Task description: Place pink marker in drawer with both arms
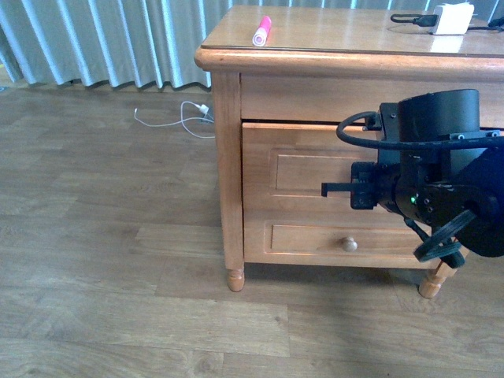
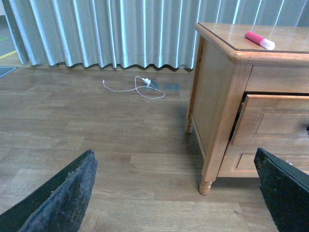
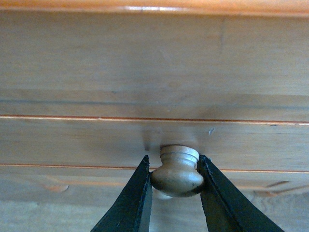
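The pink marker (image 1: 261, 31) lies on the nightstand's top near its front left corner; it also shows in the left wrist view (image 2: 259, 40). The upper drawer (image 1: 299, 169) is pulled out a little, with a dark gap at its side (image 2: 237, 121). My right arm (image 1: 429, 173) is in front of the drawer and hides its knob in the front view. In the right wrist view my right gripper (image 3: 176, 179) is shut on the round drawer knob (image 3: 177, 171). My left gripper (image 2: 174, 203) is open and empty above the floor, left of the nightstand.
A white box with a black cable (image 1: 452, 19) sits at the back right of the nightstand top. The lower drawer has its own knob (image 1: 349, 244). A white cable (image 1: 185, 118) lies on the wood floor by the curtain (image 1: 102, 39).
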{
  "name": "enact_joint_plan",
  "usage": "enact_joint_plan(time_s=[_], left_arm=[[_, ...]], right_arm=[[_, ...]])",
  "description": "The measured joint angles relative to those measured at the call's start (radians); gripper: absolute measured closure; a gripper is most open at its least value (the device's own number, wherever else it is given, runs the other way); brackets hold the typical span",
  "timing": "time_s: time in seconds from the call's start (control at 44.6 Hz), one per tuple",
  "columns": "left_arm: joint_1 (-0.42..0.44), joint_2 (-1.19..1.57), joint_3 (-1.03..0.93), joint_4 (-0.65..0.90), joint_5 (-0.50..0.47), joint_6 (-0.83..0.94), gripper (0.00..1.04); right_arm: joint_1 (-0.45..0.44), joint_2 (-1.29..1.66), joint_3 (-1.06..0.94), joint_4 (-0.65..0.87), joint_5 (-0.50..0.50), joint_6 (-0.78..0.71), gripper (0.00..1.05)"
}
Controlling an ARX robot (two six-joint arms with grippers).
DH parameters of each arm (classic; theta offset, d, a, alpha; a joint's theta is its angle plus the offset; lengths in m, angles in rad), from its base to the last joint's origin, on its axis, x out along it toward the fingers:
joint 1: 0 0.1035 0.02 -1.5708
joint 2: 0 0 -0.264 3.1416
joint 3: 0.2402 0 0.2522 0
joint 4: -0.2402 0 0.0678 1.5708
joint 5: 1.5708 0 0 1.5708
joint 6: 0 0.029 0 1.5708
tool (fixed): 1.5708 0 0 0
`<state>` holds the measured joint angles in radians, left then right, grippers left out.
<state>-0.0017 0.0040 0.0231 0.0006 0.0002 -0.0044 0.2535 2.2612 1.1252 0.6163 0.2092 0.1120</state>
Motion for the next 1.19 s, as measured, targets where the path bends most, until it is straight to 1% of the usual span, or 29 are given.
enact_joint_plan(time_s=[0.067,0.179,0.336,0.516,0.561,0.606,0.718,0.74,0.808,0.83,0.965,0.987,1.077,1.189], left_arm=[[0.0,0.0,0.0,0.0,0.0,0.0,0.06],[0.0,0.0,0.0,0.0,0.0,0.0,0.06],[0.0,0.0,0.0,0.0,0.0,0.0,0.06],[0.0,0.0,0.0,0.0,0.0,0.0,0.06],[0.0,0.0,0.0,0.0,0.0,0.0,0.06],[0.0,0.0,0.0,0.0,0.0,0.0,0.06],[0.0,0.0,0.0,0.0,0.0,0.0,0.06],[0.0,0.0,0.0,0.0,0.0,0.0,0.06],[0.0,0.0,0.0,0.0,0.0,0.0,0.06],[0.0,0.0,0.0,0.0,0.0,0.0,0.06],[0.0,0.0,0.0,0.0,0.0,0.0,0.06],[0.0,0.0,0.0,0.0,0.0,0.0,0.06],[0.0,0.0,0.0,0.0,0.0,0.0,0.06],[0.0,0.0,0.0,0.0,0.0,0.0,0.06]], right_arm=[[0.007,-0.037,-0.042,-0.029,-0.002,0.013,0.81],[0.027,-0.151,-0.172,-0.102,-0.014,0.045,0.81],[0.049,-0.271,-0.305,-0.171,-0.041,0.053,0.81],[0.075,-0.383,-0.447,-0.191,-0.072,0.056,0.81],[0.08,-0.407,-0.475,-0.191,-0.071,0.058,0.77],[0.089,-0.447,-0.521,-0.187,-0.079,0.07,0.68],[0.103,-0.558,-0.608,-0.204,-0.085,0.093,0.5],[0.105,-0.602,-0.631,-0.216,-0.092,0.101,0.44],[0.106,-0.705,-0.672,-0.254,-0.095,0.117,0.34],[0.104,-0.762,-0.689,-0.28,-0.107,0.128,0.28],[0.08,-1.005,-0.741,-0.405,-0.149,0.152,0.08],[0.074,-1.045,-0.746,-0.429,-0.157,0.155,0.07],[0.042,-1.205,-0.761,-0.524,-0.184,0.158,0.09],[-0.014,-1.404,-0.772,-0.648,-0.233,0.158,0.09]])
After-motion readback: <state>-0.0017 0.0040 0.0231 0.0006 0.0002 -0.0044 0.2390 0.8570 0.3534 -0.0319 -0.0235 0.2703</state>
